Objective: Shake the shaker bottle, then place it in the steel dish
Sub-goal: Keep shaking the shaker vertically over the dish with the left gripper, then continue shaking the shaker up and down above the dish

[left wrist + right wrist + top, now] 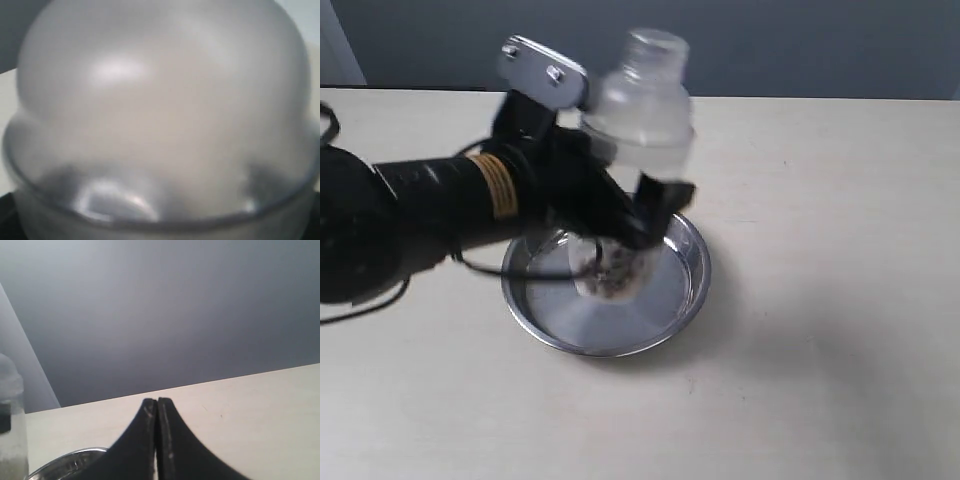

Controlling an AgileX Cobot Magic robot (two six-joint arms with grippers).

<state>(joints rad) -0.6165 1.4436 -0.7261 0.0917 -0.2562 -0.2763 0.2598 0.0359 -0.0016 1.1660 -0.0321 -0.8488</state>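
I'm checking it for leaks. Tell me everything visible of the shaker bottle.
The shaker bottle is frosted clear plastic, with a domed shoulder and a small round cap. Brown granules lie at its bottom. It stands roughly upright, clamped around its middle by the left gripper, its base low over the steel dish; whether it touches the dish is unclear.

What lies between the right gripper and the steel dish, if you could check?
Only bare table shows there: in the right wrist view the right gripper, jaws shut, hangs near the rim of the steel dish, with nothing between.
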